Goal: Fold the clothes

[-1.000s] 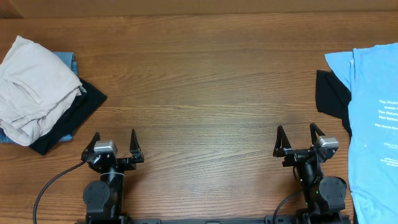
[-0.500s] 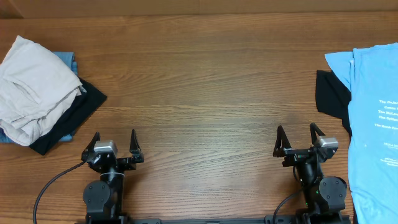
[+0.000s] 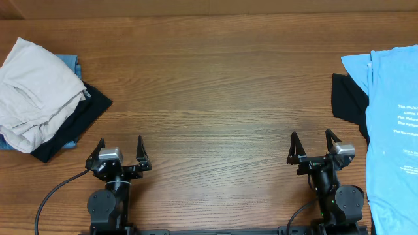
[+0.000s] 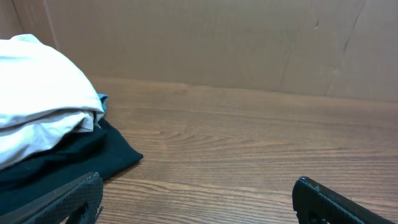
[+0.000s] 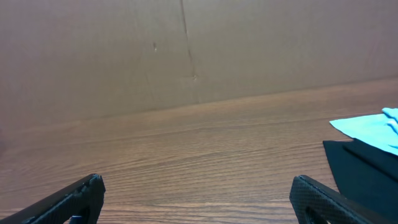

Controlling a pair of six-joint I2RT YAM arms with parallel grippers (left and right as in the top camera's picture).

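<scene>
Nothing's grabbed yet: the left tool and the right tool both sit at the near edge of the bench, jaws spread wide, holding nothing. The clothes are in two lots: a crumpled beige garment heaped on a black layer at the far left, and a light blue T-shirt over a second black piece at the right edge. I'd say the first job is dragging one item into the open middle. Pinch only the top layer near a hem so nothing underneath tags along, then spread it flat before folding. Tricky bits: the T-shirt runs off frame, the blue scrap under the pile is mostly buried, and I can't tell what either black thing is.
</scene>
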